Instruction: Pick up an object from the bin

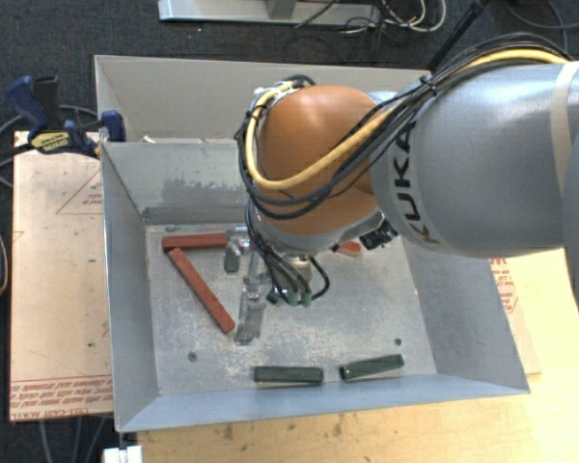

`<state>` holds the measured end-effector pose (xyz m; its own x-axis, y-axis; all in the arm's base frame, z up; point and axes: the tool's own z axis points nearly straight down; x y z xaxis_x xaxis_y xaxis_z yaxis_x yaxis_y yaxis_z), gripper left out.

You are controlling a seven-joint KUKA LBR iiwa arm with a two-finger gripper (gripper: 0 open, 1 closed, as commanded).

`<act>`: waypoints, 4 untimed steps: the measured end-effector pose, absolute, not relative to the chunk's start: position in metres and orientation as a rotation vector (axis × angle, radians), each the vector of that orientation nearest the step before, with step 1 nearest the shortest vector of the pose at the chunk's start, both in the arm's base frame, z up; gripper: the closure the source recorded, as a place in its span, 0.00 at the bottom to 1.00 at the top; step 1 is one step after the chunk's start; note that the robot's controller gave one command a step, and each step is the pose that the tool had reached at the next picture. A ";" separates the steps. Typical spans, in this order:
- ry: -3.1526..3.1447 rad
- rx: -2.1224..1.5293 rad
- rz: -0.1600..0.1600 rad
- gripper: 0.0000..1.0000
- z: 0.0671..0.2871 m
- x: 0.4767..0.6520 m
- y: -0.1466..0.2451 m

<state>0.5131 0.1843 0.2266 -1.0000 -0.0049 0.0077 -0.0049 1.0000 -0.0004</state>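
Arm: my grey arm [492,162] comes in from the right of the bin [125,258], crossing above its right wall.
Wrist: my orange cover [309,152] hangs over the bin's middle, closer to its back wall, with yellow and black cables [434,78] looped round it.
Gripper: my gripper [246,321] points down at the bin's floor, left of centre, tip low.

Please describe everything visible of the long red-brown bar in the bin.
The long red-brown bar is a thin strip, matte, perhaps plastic or wood. It lies flat on the bin floor, slanting from upper left to lower right. Its upper end meets a shorter red-brown bar; its lower end is beside the claw.
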 end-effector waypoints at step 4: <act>-3.140 0.293 -0.004 1.00 0.201 0.550 0.125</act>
